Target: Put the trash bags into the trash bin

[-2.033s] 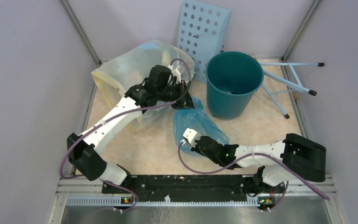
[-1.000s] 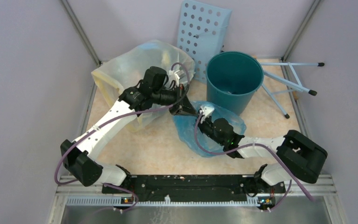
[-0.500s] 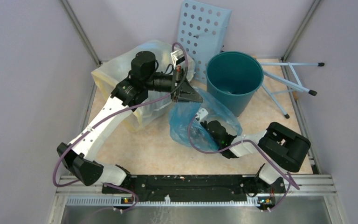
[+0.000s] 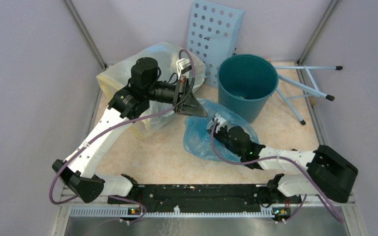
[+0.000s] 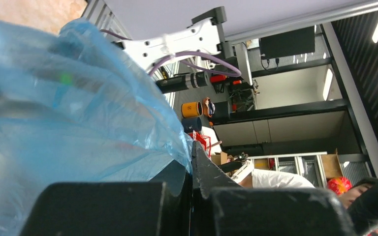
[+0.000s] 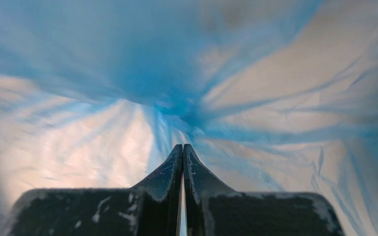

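Evidently, one trash bin (image 4: 237, 109) stood upright near the far right corner, its mouth open to receive. One trash bag (image 4: 197, 142) lay bunched mid-bench, just beside the bin. Two grippers held it: the left gripper (image 4: 195, 109) and the right gripper (image 6: 182, 147) were each clamped on film, apparently for lifting.

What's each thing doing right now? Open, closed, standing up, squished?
teal bin: upright, open.
blue bag: crumpled, outside the bin, pinched by both grippers.
left gripper: shut on the bag.
right gripper: shut on the bag.
whitish bag: slumped, loose.
perforated panel: propped up, leaning.
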Action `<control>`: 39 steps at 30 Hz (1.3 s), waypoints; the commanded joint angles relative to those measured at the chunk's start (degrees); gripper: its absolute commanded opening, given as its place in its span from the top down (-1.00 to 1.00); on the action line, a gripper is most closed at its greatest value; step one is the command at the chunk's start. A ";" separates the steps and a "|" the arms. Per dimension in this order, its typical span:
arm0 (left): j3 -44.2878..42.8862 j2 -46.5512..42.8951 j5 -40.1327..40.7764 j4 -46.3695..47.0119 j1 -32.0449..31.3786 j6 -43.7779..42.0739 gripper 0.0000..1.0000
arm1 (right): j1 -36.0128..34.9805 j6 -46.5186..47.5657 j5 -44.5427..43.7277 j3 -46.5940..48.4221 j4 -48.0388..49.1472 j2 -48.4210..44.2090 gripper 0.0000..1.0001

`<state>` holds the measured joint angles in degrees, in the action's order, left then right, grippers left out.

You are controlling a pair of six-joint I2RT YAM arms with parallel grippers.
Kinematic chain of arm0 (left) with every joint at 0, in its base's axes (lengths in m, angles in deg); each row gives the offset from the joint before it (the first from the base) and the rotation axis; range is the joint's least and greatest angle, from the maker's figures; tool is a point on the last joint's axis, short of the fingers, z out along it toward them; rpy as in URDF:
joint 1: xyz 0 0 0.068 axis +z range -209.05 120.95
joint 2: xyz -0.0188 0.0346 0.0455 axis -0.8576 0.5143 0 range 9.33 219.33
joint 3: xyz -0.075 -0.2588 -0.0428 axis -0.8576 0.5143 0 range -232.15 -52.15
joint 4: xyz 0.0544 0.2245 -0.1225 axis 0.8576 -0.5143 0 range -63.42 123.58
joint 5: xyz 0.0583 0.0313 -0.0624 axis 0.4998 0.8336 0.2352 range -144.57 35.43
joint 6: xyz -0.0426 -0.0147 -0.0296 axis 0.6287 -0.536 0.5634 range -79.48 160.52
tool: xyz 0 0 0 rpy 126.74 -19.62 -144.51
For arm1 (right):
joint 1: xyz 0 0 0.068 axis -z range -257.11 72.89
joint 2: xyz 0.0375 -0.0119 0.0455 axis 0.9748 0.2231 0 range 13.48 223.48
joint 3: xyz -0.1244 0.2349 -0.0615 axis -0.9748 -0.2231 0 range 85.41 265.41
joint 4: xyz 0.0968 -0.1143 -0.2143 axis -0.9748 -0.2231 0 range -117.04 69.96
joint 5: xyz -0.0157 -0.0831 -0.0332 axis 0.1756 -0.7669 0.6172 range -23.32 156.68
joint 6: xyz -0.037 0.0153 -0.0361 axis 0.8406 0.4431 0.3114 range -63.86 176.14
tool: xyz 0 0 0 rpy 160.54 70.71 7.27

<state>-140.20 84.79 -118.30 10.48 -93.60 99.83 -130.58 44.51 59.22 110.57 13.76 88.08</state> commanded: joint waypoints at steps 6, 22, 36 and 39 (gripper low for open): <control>1.89 -2.77 0.93 -6.06 -0.54 -6.53 1.00 | 0.52 -3.36 -3.38 5.80 -7.52 -3.28 1.00; 2.46 -6.32 0.59 -4.29 -1.40 -9.10 1.00 | 2.70 -5.16 -3.97 6.78 -12.46 -0.71 1.00; -1.26 -1.95 16.91 -18.20 4.16 -20.52 1.00 | -5.72 5.59 -0.82 7.83 -25.29 -19.47 0.22; -1.32 -1.05 17.02 -18.24 5.75 -20.25 1.00 | -5.94 6.75 1.26 9.15 -29.73 -24.27 -0.05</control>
<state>-139.06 83.50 -103.08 -8.03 -89.71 81.23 -135.76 48.61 58.19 117.33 -10.37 69.53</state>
